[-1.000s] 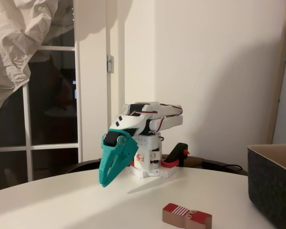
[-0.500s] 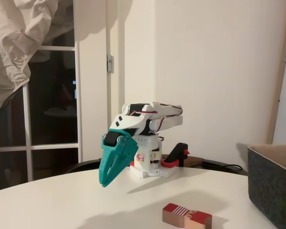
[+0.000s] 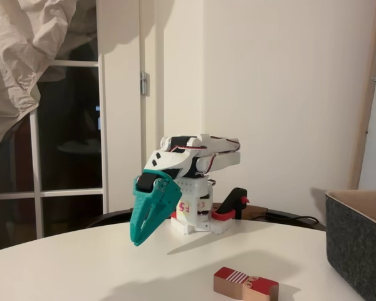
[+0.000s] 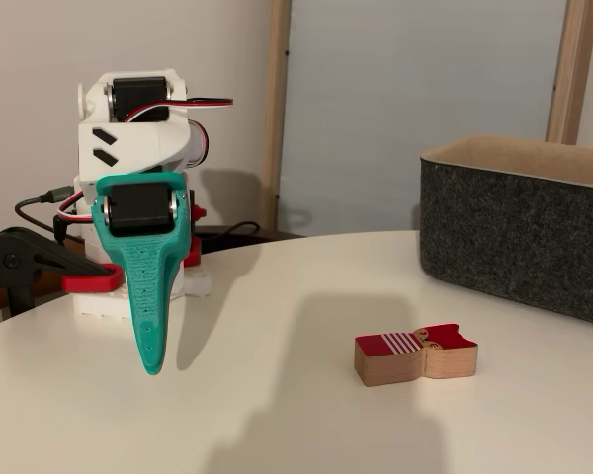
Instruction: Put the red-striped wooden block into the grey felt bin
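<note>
The red-striped wooden block [image 3: 245,284] [image 4: 415,355] lies flat on the white table, light wood with a red top and white stripes at one end. The grey felt bin [image 3: 361,241] [image 4: 519,227] stands to its right in both fixed views, tan inside. My teal gripper [image 3: 138,240] [image 4: 152,363] hangs folded at the arm's base, pointing down, its jaws together and holding nothing. It sits well left of the block, apart from it, tip well above the table.
The white arm base [image 3: 197,216] [image 4: 128,286] is clamped at the table's far side with a black and red clamp [image 3: 233,205] [image 4: 40,267]. A dark shadow falls across the table [image 3: 81,263] near the block. A door and window lie behind.
The arm and block have not moved. The shadow over the table and bin has shifted slightly.
</note>
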